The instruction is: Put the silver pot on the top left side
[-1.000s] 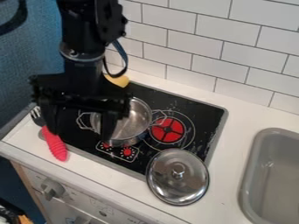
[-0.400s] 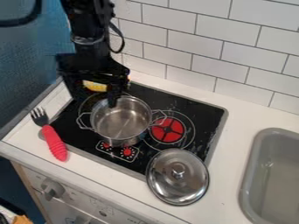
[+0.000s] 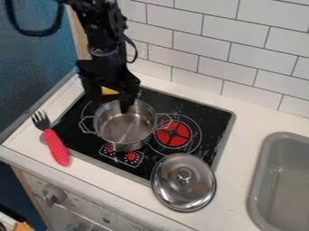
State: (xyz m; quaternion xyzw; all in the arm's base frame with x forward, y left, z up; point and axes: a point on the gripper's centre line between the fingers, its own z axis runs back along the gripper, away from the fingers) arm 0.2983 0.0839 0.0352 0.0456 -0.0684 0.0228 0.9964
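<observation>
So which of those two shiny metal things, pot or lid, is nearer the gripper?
The silver pot: the gripper hangs at its far rim, while the lid lies farther off, lower right.

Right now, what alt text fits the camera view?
Silver pot on a black stovetop, robot gripper at its far rim, jaws apart. Silver lid lies across the stove's near edge; red-handled fork on the white counter at left, grey sink at right.
</observation>
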